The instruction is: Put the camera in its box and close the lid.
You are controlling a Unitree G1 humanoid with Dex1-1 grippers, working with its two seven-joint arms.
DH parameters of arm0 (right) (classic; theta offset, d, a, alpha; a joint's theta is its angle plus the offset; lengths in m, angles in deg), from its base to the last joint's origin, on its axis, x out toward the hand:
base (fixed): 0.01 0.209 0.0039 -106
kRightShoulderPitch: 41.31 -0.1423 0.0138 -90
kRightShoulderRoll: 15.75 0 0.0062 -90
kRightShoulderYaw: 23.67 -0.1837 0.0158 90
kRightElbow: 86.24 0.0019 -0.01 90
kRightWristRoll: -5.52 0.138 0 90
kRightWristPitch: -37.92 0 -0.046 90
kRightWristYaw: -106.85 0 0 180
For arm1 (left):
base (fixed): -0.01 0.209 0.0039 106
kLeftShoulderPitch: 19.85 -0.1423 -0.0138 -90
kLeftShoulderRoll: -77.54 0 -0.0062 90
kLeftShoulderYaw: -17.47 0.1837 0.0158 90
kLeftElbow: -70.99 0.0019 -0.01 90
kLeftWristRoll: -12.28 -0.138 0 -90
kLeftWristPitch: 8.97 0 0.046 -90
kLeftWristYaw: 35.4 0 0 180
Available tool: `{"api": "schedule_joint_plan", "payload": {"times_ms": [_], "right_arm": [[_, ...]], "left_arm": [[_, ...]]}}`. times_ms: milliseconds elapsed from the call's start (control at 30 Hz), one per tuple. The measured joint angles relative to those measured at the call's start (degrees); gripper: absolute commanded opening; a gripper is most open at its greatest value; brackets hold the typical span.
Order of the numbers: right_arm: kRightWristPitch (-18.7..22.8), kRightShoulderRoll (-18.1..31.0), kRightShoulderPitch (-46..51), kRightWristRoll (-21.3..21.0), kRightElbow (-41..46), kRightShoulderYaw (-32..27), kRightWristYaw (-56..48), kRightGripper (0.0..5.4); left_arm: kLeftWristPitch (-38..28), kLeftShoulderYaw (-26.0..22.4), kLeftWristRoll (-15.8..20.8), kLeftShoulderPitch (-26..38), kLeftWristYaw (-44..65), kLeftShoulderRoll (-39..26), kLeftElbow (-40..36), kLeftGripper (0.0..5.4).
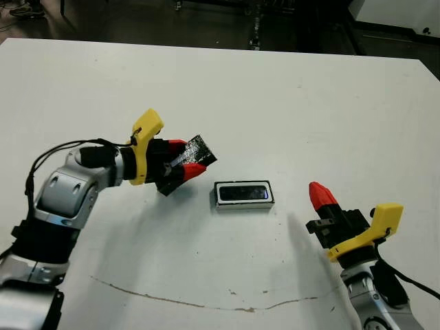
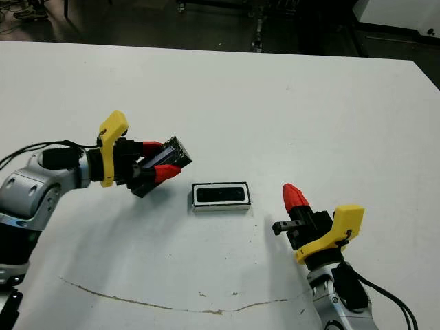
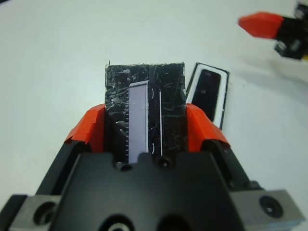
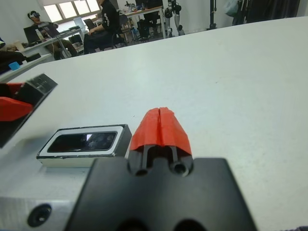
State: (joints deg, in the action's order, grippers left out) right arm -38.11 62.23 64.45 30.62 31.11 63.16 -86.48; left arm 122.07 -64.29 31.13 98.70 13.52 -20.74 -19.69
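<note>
Left eye view: camera (image 1: 244,192) already lies in the box (image 1: 244,203); left gripper (image 1: 183,165) clamps the lid (image 1: 199,152), unplaced; right gripper (image 1: 322,196) closed, empty.

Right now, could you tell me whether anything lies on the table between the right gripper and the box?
Nothing does. In the left eye view, only bare white table separates the right gripper from the box, which already holds the camera.
</note>
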Motion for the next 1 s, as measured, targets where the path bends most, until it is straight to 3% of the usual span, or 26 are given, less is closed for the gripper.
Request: {"api": "schedule_joint_plan", "payload": {"times_ms": [333, 1000], "right_arm": [[0.1, -0.1, 0.2, 0.0, 0.0, 0.4, 0.4, 0.0], [0.1, 0.0, 0.4, 0.0, -0.1, 0.6, 0.4, 0.0]], "left_arm": [[7.7, 0.2, 2.5, -1.4, -4.0, 1.9, -2.1, 3.17], [0.1, 4.8, 2.8, -0.3, 0.4, 4.8, 2.5, 3.17]]}}
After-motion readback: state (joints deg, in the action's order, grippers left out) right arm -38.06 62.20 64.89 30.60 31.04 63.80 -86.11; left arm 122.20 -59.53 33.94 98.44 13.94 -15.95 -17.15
